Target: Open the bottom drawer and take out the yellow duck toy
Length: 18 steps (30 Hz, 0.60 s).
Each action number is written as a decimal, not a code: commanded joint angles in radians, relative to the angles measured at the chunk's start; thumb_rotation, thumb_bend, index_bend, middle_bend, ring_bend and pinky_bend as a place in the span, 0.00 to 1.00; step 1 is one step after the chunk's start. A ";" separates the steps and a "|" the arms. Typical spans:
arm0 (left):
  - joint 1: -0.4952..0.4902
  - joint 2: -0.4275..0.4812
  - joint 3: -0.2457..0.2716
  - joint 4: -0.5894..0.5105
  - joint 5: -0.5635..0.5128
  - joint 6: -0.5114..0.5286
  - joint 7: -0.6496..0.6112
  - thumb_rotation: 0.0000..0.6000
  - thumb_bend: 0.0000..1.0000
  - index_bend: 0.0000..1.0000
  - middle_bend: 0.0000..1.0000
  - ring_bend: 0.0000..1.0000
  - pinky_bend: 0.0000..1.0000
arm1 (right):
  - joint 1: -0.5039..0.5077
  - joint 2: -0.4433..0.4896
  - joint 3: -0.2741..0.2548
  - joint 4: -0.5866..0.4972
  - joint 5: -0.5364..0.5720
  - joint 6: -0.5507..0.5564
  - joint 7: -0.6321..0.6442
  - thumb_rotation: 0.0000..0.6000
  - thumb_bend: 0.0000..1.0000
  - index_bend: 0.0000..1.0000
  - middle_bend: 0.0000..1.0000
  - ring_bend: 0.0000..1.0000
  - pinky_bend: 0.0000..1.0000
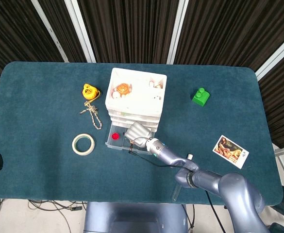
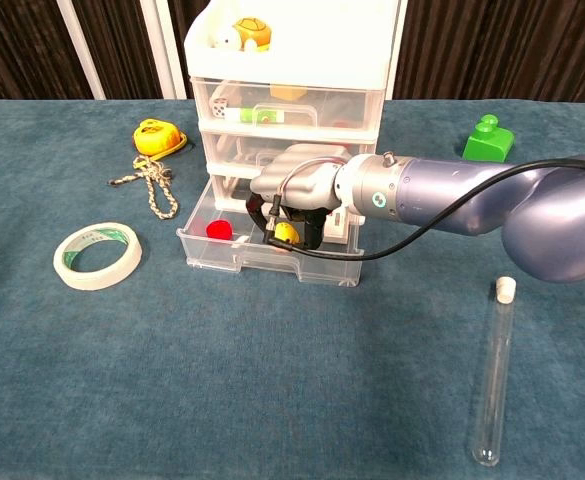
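Reaching into the open bottom drawer (image 2: 262, 262), right hand (image 2: 297, 195) grips the yellow duck toy (image 2: 286, 233).

Table: rectangular tabletop with rounded corners, covered in dark teal felt-like cloth (image 1: 44, 97), filling most of both views.
Backdrop: dark brown pleated curtain (image 1: 132, 29) across the top of the frame.
Frame: white slanted metal bars (image 1: 78, 26) crossing the curtain.
Floor: pale, with black cables (image 1: 44, 206) along the lower left edge.

Head view: high above, looking steeply down over the whole table (image 1: 44, 97). Chest view: low, close, facing 12 o'clock across the tabletop. Shared: drawer unit (image 1: 136, 97) (image 2: 290, 100), tape roll (image 1: 83, 144) (image 2: 97, 256).
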 commanded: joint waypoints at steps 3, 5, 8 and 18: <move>0.000 0.001 0.001 -0.002 0.000 -0.002 -0.002 1.00 0.58 0.04 0.00 0.00 0.00 | -0.002 -0.005 -0.002 0.002 -0.002 0.004 -0.004 1.00 0.35 0.48 1.00 1.00 1.00; 0.000 0.002 0.001 -0.002 -0.001 -0.002 -0.002 1.00 0.58 0.04 0.00 0.00 0.00 | -0.003 -0.006 -0.002 0.003 -0.003 0.006 -0.006 1.00 0.35 0.48 1.00 1.00 1.00; 0.000 0.002 0.001 -0.002 -0.001 -0.003 -0.003 1.00 0.58 0.04 0.00 0.00 0.00 | -0.004 -0.008 0.001 0.003 -0.003 0.013 -0.006 1.00 0.35 0.48 1.00 1.00 1.00; 0.000 0.003 0.000 -0.003 -0.003 -0.003 -0.004 1.00 0.58 0.04 0.00 0.00 0.00 | -0.014 0.017 0.018 -0.034 0.000 0.043 -0.003 1.00 0.35 0.49 1.00 1.00 1.00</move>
